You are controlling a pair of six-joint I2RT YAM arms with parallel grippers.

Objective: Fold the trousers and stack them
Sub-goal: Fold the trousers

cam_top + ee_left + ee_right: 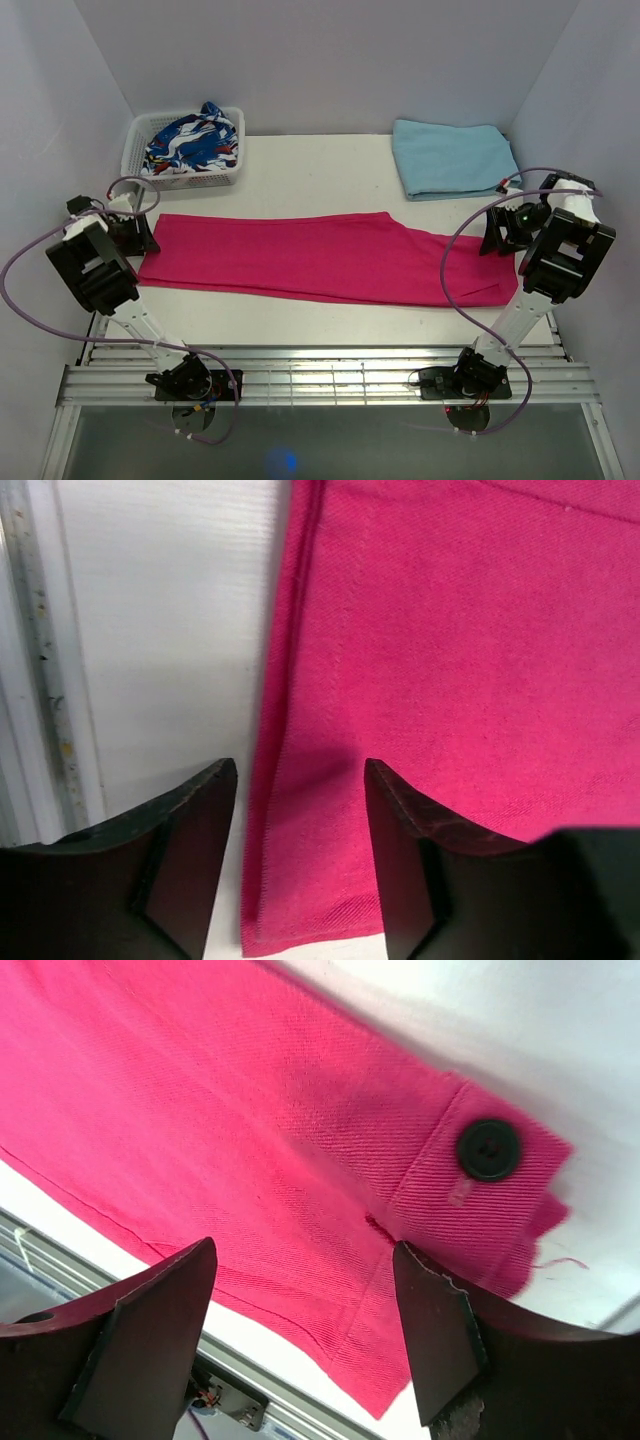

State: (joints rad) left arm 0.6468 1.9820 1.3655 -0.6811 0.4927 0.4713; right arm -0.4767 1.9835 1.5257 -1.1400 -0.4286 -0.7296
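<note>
The magenta-pink trousers (300, 258) lie flat and stretched across the white table, leg ends at the left and waist at the right. My left gripper (135, 235) hovers at the leg end. In the left wrist view its jaws (300, 770) stand open, straddling the stitched hem edge of the trousers (450, 660) without pinching it. My right gripper (500, 235) is over the waist end. Seen from the right wrist, that gripper (302, 1250) is open above the trousers (250, 1130), near the waistband's black button (488, 1148).
A white basket (232, 172) holding a blue-white-red patterned garment (190, 145) stands at the back left. A folded light blue cloth (452, 158) lies at the back right. Side walls close in on both arms, and a metal rail (320, 375) runs along the near edge.
</note>
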